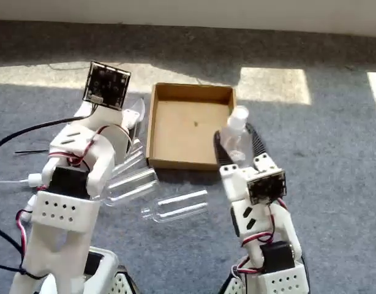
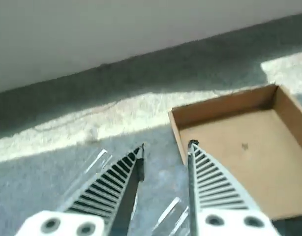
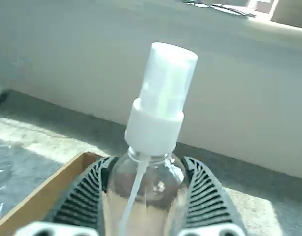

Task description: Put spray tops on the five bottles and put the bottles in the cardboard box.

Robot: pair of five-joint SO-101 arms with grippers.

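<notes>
My right gripper (image 1: pixel 236 142) is shut on a clear bottle (image 1: pixel 234 142) with a white spray top (image 1: pixel 238 119), holding it over the right rim of the cardboard box (image 1: pixel 176 142). In the right wrist view the bottle (image 3: pixel 143 189) stands between the ribbed fingers (image 3: pixel 210 196), spray top (image 3: pixel 158 105) up. My left gripper (image 2: pixel 166 147) is open with nothing in it, hovering above the carpet just left of the box (image 2: pixel 234 147). Several topless clear bottles (image 1: pixel 176 206) lie on the carpet in front of the box, one (image 1: pixel 131 184) partly under the left arm.
The floor is grey carpet with sunlit patches. A pale wall (image 2: pixel 116 34) runs along the far side. Black and white cables (image 1: pixel 22 131) trail at the left. The box's inside is bare.
</notes>
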